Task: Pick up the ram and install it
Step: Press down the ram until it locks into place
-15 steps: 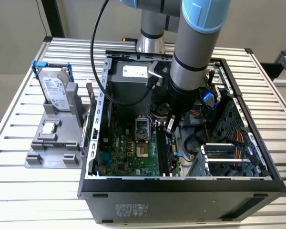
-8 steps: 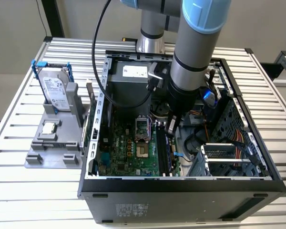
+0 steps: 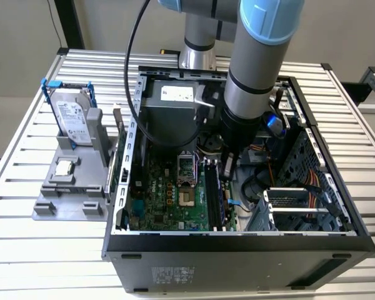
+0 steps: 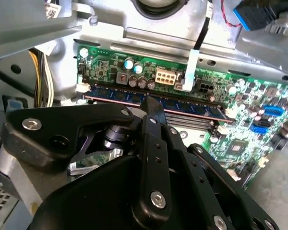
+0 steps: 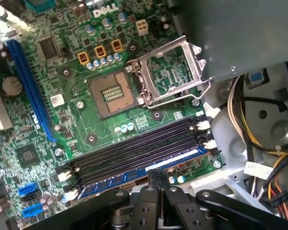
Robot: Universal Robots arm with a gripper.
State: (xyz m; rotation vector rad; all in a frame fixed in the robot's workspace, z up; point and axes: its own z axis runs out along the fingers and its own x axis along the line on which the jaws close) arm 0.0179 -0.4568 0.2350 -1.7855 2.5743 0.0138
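The open computer case point(image 3: 237, 240) lies on its side, and everything else sits around it. Inside it, on the green motherboard point(image 3: 169, 194), the ram point(image 3: 224, 199) already stands in one of the long black slots point(image 5: 134, 149), at the edge of the bank farthest from the open processor socket point(image 5: 113, 94). In both wrist views the gripper point(image 5: 154, 175) is right over the stick, its fingers point(image 4: 152, 109) pressed together, tips at the ram's top edge point(image 4: 182, 104); whether they touch it I cannot tell. The other slots beside the ram look bare. Deeper in the case are bundled cables point(image 3: 312, 187) and a dark metal box point(image 3: 175, 103) by the far wall.

Just beside the case, on the exterior view's left, a grey holder point(image 3: 69, 187) carries the small square processor chip point(image 3: 64, 167) lying flat and, behind it, the silver hard drive point(image 3: 72, 117) standing upright in its blue rails.

All of this rests on a ribbed aluminium table point(image 3: 25, 250). Beyond the table is a plain pale wall point(image 3: 25, 37).
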